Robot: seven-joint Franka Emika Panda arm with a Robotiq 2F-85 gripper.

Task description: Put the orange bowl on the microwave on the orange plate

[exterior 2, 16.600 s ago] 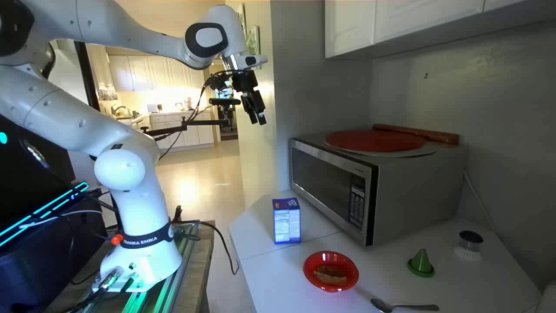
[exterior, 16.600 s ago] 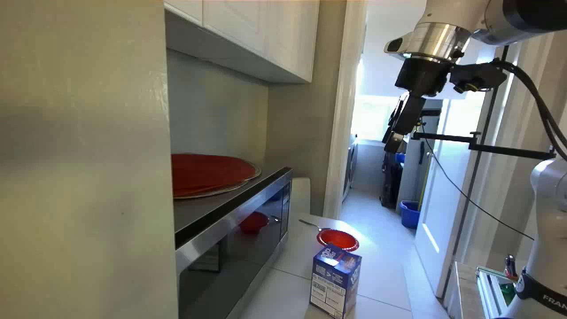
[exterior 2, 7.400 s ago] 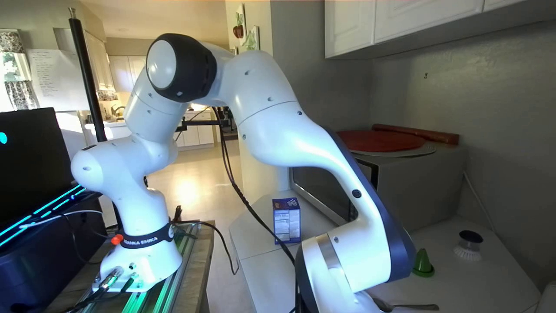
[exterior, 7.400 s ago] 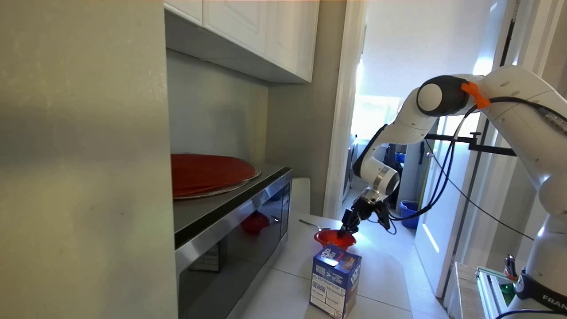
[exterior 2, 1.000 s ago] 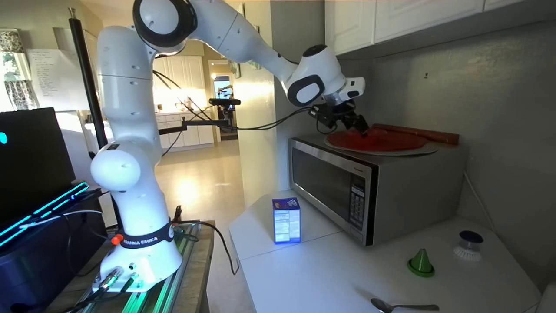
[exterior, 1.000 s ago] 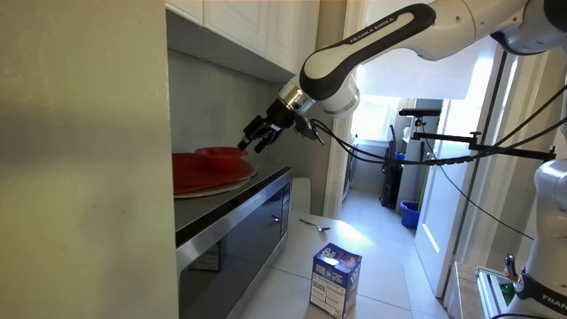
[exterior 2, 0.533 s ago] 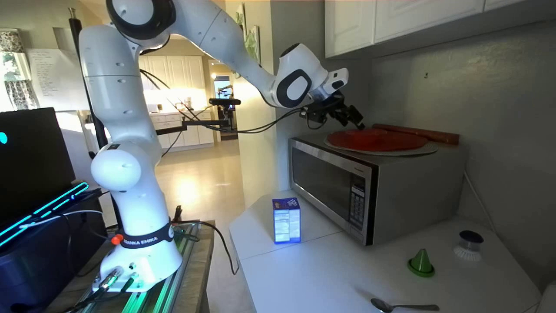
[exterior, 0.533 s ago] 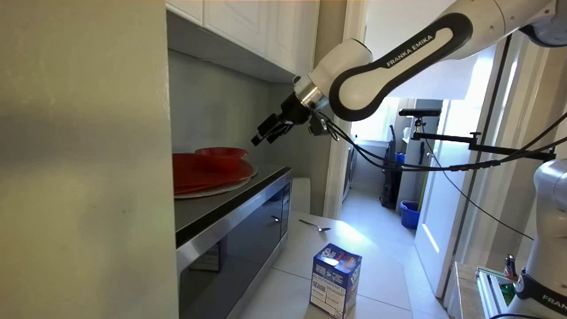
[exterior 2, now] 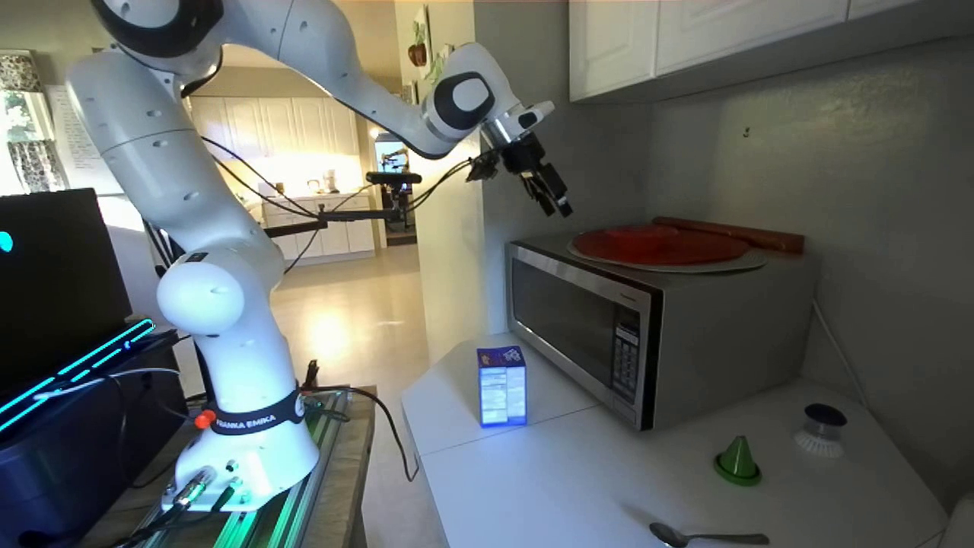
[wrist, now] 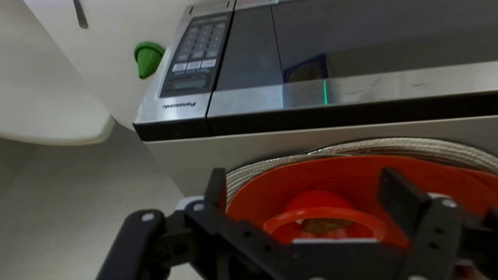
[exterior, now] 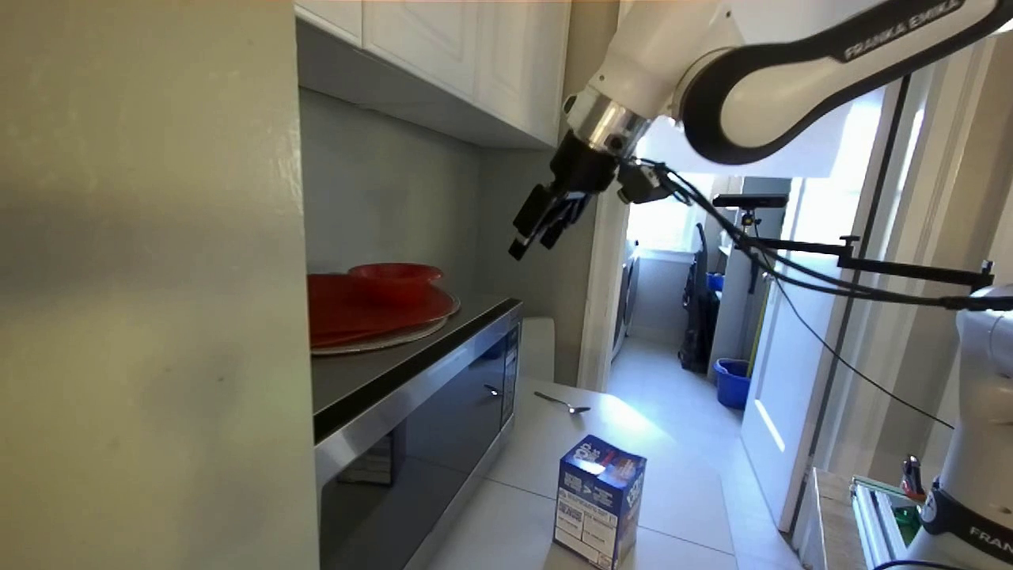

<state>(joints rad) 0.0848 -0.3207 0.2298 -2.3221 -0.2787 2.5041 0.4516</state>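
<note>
The orange bowl (exterior: pixel 396 283) stands upright on the orange plate (exterior: pixel 340 321), a wide flat red-orange disc on top of the steel-fronted microwave (exterior: pixel 415 380). An exterior view also shows the bowl (exterior 2: pixel 643 239), plate (exterior 2: pixel 715 247) and microwave (exterior 2: pixel 730 335). In the wrist view the bowl (wrist: pixel 323 213) holds a brownish piece and sits within the plate (wrist: pixel 342 169); its near part is hidden by the gripper. My gripper (exterior: pixel 532 245) is open and empty, above and to the side of the bowl, apart from it. It also shows in the wrist view (wrist: pixel 306 190).
A blue-and-white box (exterior 2: pixel 502 387) stands on the counter before the microwave. A spoon (exterior 2: pixel 708 536), a green cone (exterior 2: pixel 736 460) and a brush (exterior 2: pixel 822 426) lie on the counter. White cabinets (exterior: pixel 475 63) hang above. A reddish roll (exterior 2: pixel 730 234) lies behind the plate.
Earlier the bowl stood on the counter with my gripper at it; now it is on the plate. In the last second my gripper has drawn up and back from the bowl, which stays still.
</note>
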